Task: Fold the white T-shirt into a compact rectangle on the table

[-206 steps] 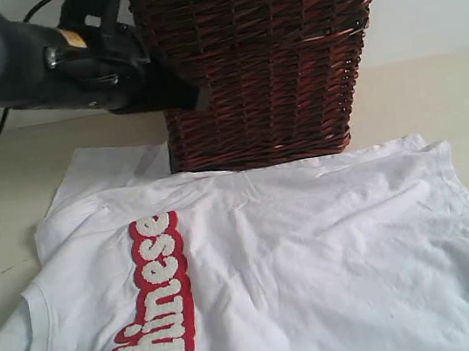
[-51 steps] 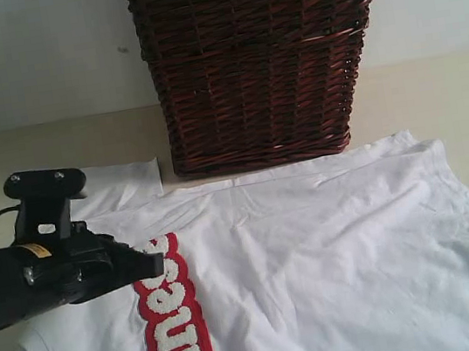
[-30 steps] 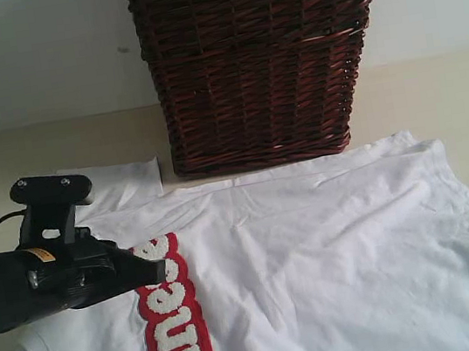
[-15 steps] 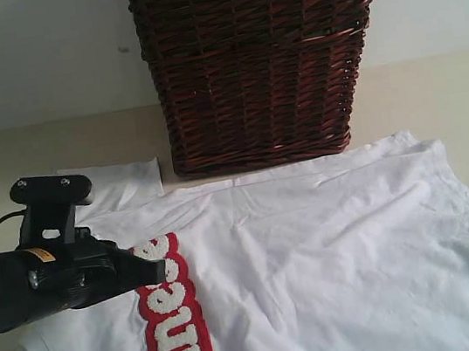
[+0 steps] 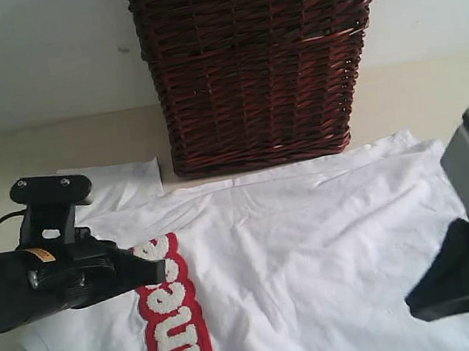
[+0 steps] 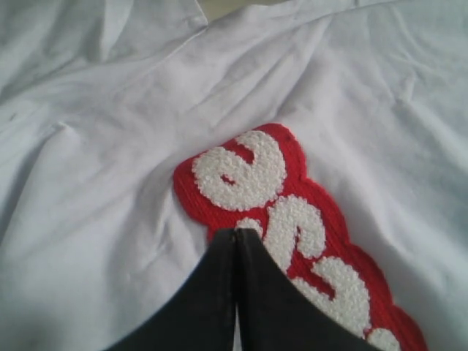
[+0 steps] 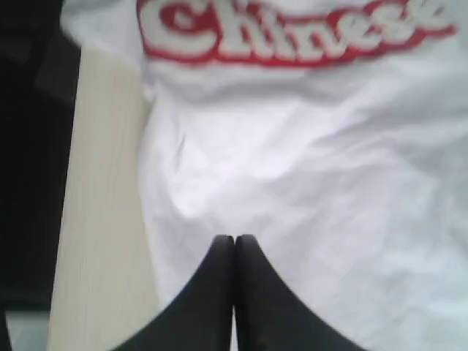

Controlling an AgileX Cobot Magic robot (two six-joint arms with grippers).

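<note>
The left gripper (image 6: pixel 235 235), jaws pressed together, pointed at the end of the fuzzy, red-edged lettering (image 6: pixel 278 212) on the white T-shirt (image 5: pixel 315 243). The shirt lay spread and softly creased on the smooth cream table (image 5: pixel 443 91), before a woven brown basket (image 5: pixel 258 66). The right gripper (image 7: pixel 234 240), jaws likewise together, hung over plain cloth.

Low exterior view facing basket (image 5: pixel 258 66), wrist views close above white T-shirt (image 5: pixel 317 251), sharing its lettering (image 6: pixel 241 172)

White T-shirt (image 5: pixel 315 243) — lower part off-frame
</note>
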